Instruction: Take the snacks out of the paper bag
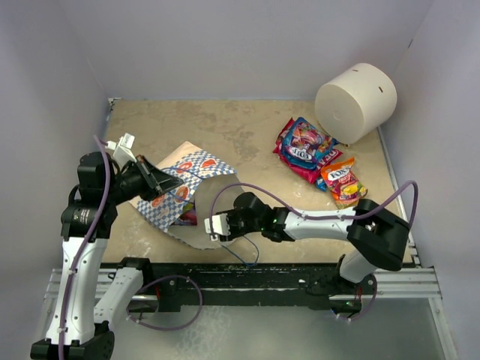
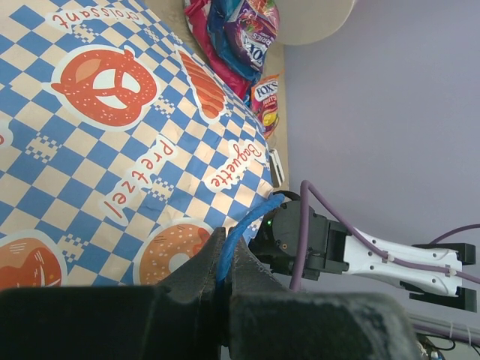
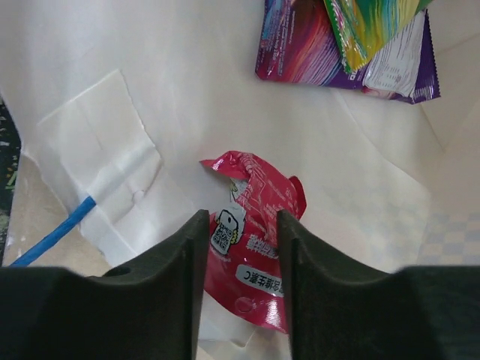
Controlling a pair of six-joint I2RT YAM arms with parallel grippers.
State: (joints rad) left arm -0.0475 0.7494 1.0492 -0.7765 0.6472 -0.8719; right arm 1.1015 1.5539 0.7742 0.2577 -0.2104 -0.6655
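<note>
A: What does the paper bag [image 1: 184, 187] look like?
B: Blue-and-white checks with orange pretzel prints. It lies on its side, mouth towards the right gripper [image 3: 240, 225], whose arm stretches low across the table [image 1: 247, 127].
A: And the left gripper [image 2: 223, 251]?
B: It's pinched tight on the blue cord handle [image 2: 244, 225]. The right one's jaws stand parted with a crumpled red packet [image 3: 259, 195] between them and a purple packet [image 3: 292, 45] beyond
</note>
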